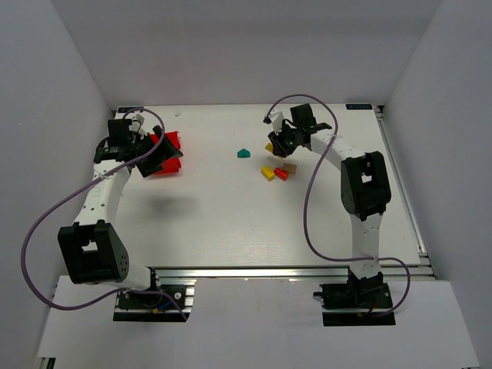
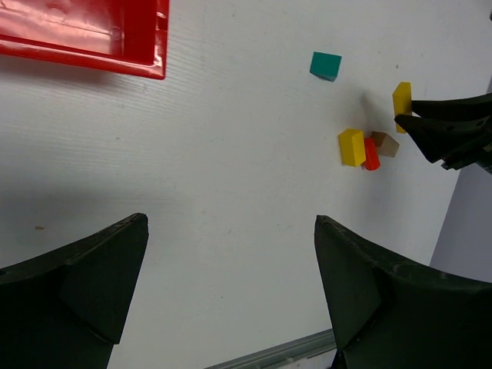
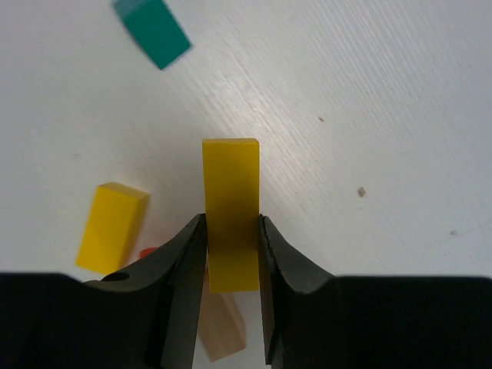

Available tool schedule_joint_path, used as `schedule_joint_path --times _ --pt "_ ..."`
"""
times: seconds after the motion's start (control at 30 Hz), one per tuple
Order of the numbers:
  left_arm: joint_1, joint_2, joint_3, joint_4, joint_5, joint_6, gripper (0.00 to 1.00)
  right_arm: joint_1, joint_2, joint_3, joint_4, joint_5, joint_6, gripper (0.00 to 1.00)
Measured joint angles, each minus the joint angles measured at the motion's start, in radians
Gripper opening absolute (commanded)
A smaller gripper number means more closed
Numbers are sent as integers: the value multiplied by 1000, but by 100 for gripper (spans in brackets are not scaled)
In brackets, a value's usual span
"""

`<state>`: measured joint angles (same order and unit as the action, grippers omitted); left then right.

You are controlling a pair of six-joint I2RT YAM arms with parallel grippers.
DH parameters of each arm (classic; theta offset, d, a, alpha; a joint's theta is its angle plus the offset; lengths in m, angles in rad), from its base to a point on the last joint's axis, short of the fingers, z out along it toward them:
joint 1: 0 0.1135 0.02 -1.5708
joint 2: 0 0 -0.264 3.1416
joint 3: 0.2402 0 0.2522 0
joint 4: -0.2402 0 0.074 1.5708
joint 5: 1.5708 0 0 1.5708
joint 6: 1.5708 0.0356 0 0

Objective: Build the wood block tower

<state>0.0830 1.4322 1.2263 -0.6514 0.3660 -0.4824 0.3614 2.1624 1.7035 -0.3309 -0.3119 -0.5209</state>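
No wood block tower is in view; small wooden blocks lie loose on the white table. My right gripper is shut on a flat yellow block, held on edge just above the table. Close beside it lie a yellow brick, a red block and a tan block, touching one another. A teal block lies apart to their left. My left gripper hangs open over bare table with nothing between its fingers, near the red bin.
A red plastic bin sits at the back left under the left arm's wrist. White walls close in the table on three sides. A metal rail runs along the near edge.
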Motion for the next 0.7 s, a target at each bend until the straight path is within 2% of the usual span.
schedule_joint_path --times 0.17,0.3,0.57,0.7 --pt "0 0 -1 33 100 4 98 18 -148 -87 0 -143 -18 18" --pt "-7 0 -4 38 135 4 98 72 -245 -166 24 -200 -16 19" --pt "-14 -31 -45 12 129 3 98 249 -280 -312 40 -111 52 20" --pt "-15 -60 -67 -16 107 2 98 290 -273 -350 38 -13 92 22"
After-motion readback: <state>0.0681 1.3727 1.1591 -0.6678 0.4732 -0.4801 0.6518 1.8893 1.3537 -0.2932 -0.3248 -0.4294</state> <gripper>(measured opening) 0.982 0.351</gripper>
